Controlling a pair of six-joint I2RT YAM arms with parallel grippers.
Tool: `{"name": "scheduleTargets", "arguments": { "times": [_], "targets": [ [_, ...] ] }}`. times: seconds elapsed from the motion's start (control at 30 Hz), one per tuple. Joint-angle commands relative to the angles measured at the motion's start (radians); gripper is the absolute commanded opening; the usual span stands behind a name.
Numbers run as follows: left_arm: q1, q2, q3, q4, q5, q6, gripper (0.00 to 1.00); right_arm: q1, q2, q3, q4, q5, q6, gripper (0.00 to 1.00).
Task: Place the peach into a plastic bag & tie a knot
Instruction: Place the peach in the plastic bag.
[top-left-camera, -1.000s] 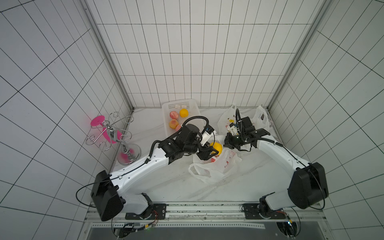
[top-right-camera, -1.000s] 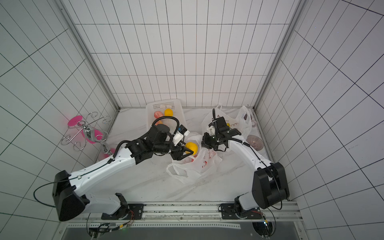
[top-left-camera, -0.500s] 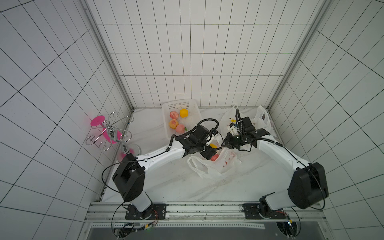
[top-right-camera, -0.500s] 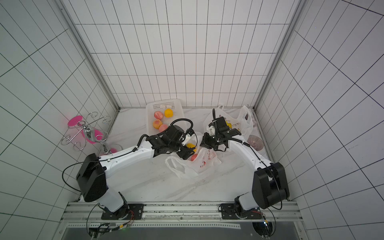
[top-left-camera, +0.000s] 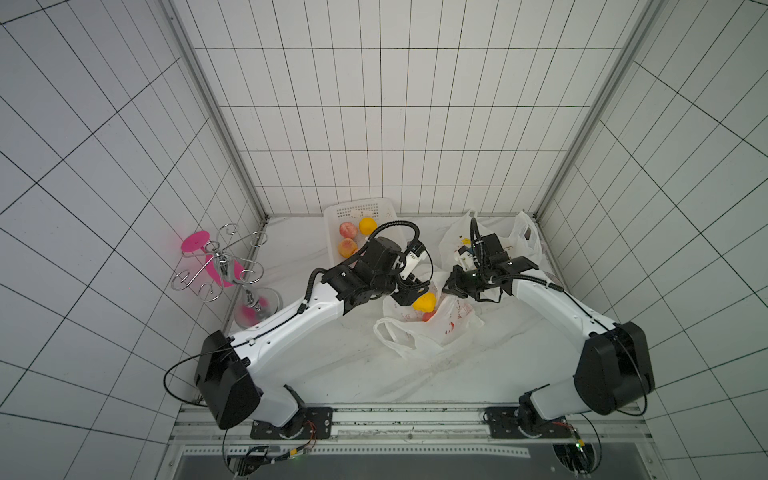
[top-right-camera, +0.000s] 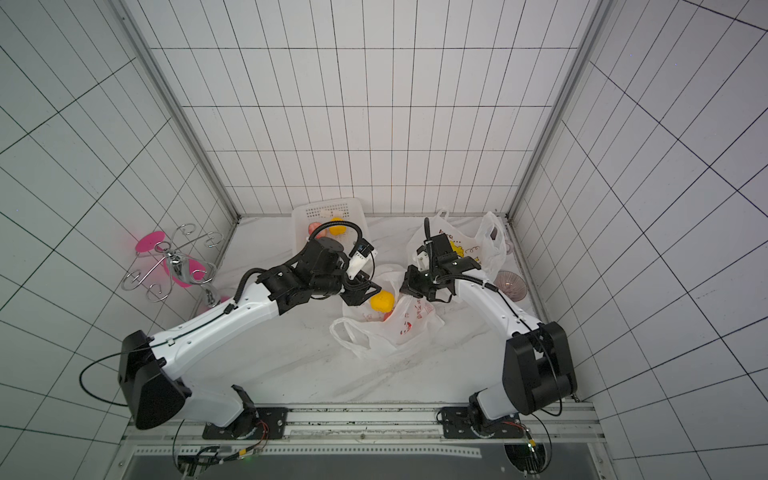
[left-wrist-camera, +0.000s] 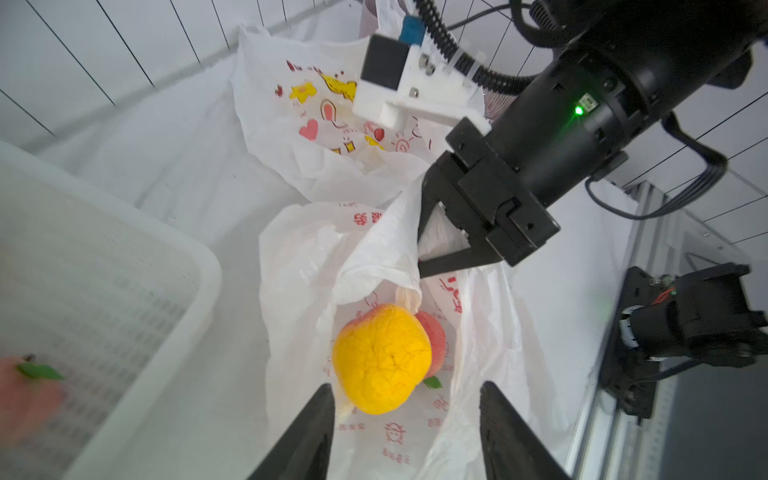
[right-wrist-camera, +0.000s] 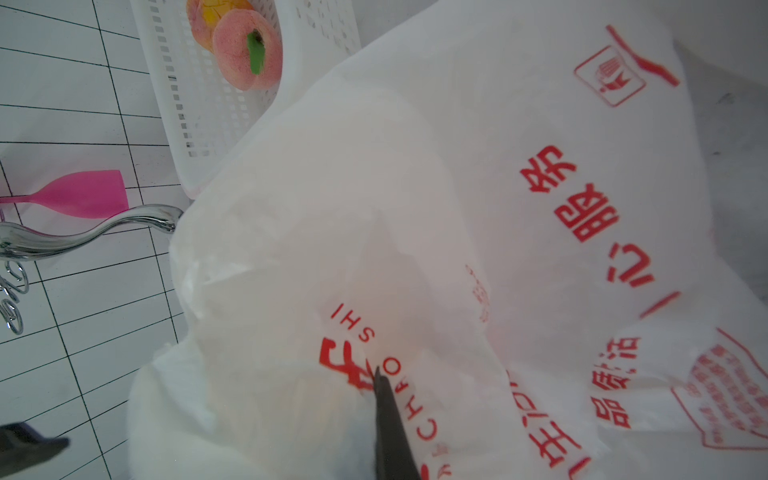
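Red Chinese print and "SHI" mark the white plastic bag (right-wrist-camera: 457, 208), its rim pinched by the right fingers (left-wrist-camera: 453, 259). A wrinkled yellow-orange peach (left-wrist-camera: 380, 359) sits in its mouth; the left fingers (left-wrist-camera: 307, 436) are spread, empty.

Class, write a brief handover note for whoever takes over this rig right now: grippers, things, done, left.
Left gripper: open, empty, over the bag mouth.
Right gripper: shut on the bag's rim, holding it up.
Yellow peach lies in the bag beside a pink peach; more fruit in the basket.
Done: peach bagged. Left: gather the handles, tie the knot.
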Motion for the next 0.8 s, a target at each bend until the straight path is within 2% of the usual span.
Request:
{"name": "scheduleTargets", "arguments": {
  "times": [0.0, 0.07, 0.17, 0.37, 0.5, 0.63, 0.7, 0.77],
  "targets": [
    [0.002, -0.023, -0.065, -0.073, 0.065, 0.022, 0.42, -0.002, 0.014, 0.074, 0.011, -0.011, 0.004, 0.00],
    [-0.005, -0.028, -0.121, -0.019, 0.082, 0.004, 0.38, -0.001, 0.019, 0.078, 0.012, -0.014, 0.002, 0.00],
    [-0.016, -0.006, -0.124, 0.026, 0.087, -0.022, 0.34, -0.002, 0.024, 0.084, 0.013, -0.016, 0.002, 0.00],
    [-0.015, 0.123, -0.062, 0.095, 0.075, -0.037, 0.31, -0.002, 0.014, 0.073, 0.020, -0.014, 0.006, 0.00],
    [-0.017, 0.225, 0.015, 0.074, 0.061, 0.011, 0.30, -0.002, 0.014, 0.074, 0.025, -0.014, 0.008, 0.00],
    [-0.009, 0.293, 0.130, -0.009, -0.066, 0.048, 0.28, -0.001, 0.018, 0.069, 0.041, -0.017, 0.017, 0.00],
    [0.002, 0.279, 0.156, 0.009, -0.137, 0.021, 0.28, -0.001, 0.019, 0.065, 0.048, -0.019, 0.020, 0.00],
    [0.004, 0.234, 0.153, 0.053, -0.139, 0.002, 0.31, -0.001, 0.019, 0.063, 0.050, -0.018, 0.023, 0.00]
  ]
}}
